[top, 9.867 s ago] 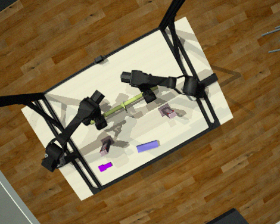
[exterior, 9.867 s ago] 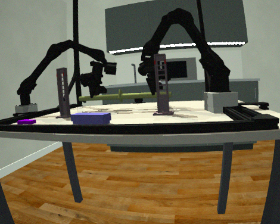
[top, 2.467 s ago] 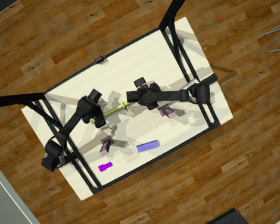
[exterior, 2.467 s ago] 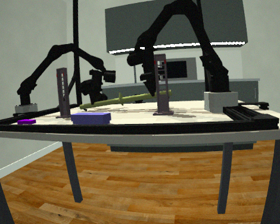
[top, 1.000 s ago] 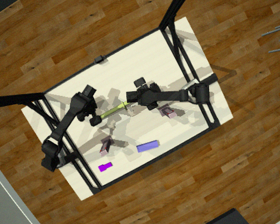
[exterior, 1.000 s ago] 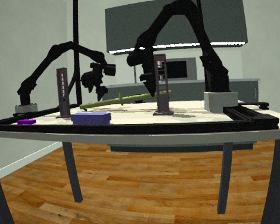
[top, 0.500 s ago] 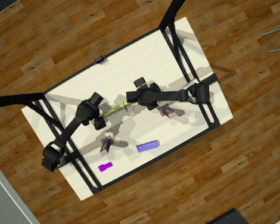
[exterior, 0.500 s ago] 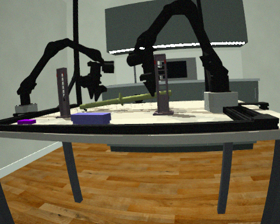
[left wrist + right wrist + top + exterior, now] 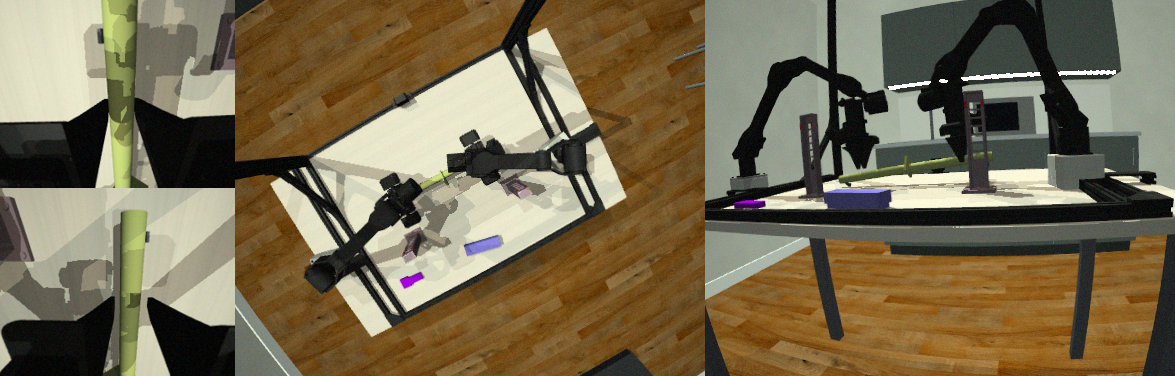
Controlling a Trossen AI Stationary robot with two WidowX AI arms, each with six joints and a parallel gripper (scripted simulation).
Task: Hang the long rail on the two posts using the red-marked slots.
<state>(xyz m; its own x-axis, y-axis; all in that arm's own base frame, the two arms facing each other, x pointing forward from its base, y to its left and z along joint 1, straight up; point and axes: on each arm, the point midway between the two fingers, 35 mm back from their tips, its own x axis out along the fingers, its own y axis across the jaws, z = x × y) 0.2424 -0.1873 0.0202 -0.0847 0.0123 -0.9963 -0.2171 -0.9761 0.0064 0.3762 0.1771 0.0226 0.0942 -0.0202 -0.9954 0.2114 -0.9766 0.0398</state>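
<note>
The long yellow-green rail (image 9: 433, 180) (image 9: 930, 165) (image 9: 119, 63) (image 9: 134, 234) is in the air behind the posts, its picture-left end lower in the exterior view. My left gripper (image 9: 962, 159) (image 9: 121, 102) is shut on the rail near its higher end. My right gripper (image 9: 861, 167) (image 9: 131, 300) is partly open near the lower end, a fingertip on each side of the rail with gaps between; the exterior view shows the tips barely above it. Two slotted posts stand upright, one picture-left (image 9: 411, 245) (image 9: 811, 170), one picture-right (image 9: 517, 187) (image 9: 977, 175), with red marks near their tops.
A blue block (image 9: 483, 245) (image 9: 857, 198) lies near the table's front edge in the exterior view. A small purple piece (image 9: 411, 280) (image 9: 749, 204) lies nearer the front edge than the picture-left post. A black frame (image 9: 475, 280) borders the table, with struts at both ends.
</note>
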